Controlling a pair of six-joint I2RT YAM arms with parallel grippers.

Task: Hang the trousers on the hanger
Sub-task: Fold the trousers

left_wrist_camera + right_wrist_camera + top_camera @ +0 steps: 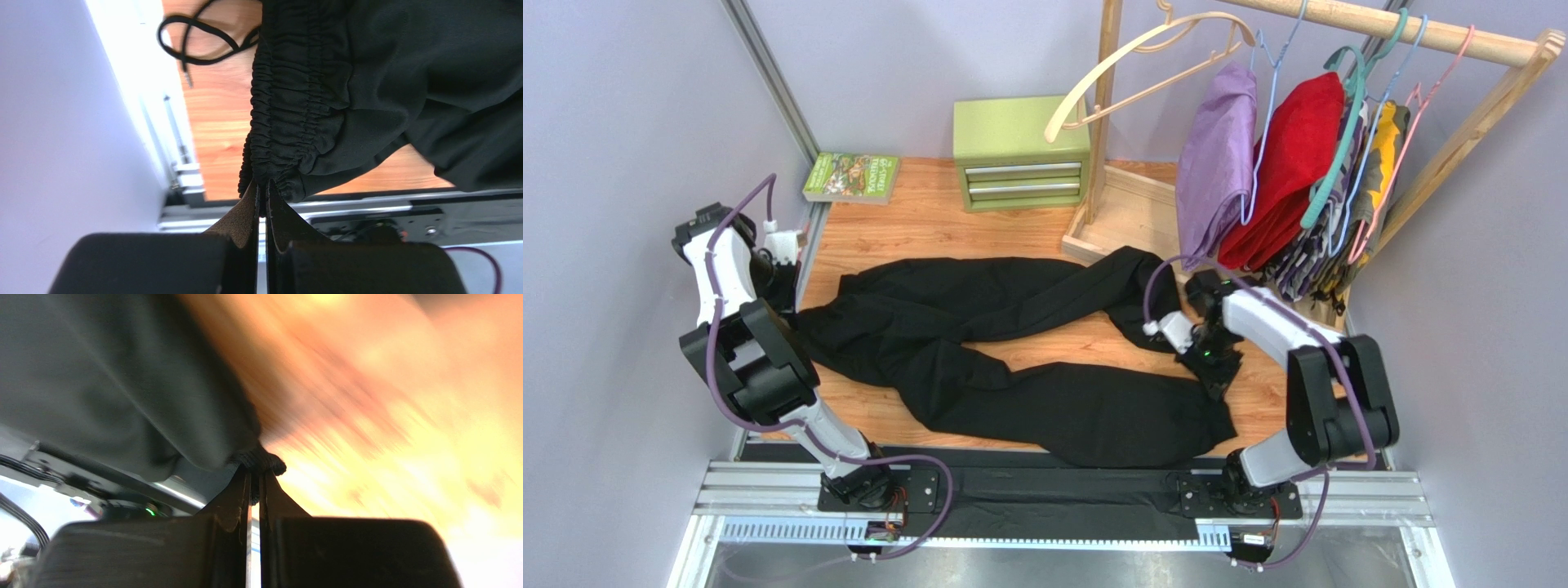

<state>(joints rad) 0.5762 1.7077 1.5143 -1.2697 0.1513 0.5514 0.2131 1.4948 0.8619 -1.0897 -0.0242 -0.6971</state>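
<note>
On table: trousers sprawled
Left gripper: clamps waistband
Right gripper: pinches trousers edge
Rack: hanger beside hung garments

Limp black trousers — apart from hanger

No wording is legible in any view. The green book beside the drawer chest carries cover lettering, too small to read.

Behind the trousers, bare worktop lies open up to the green drawer chest and book. Right of the trousers, the clothes rack and hung garments block passage.
</note>
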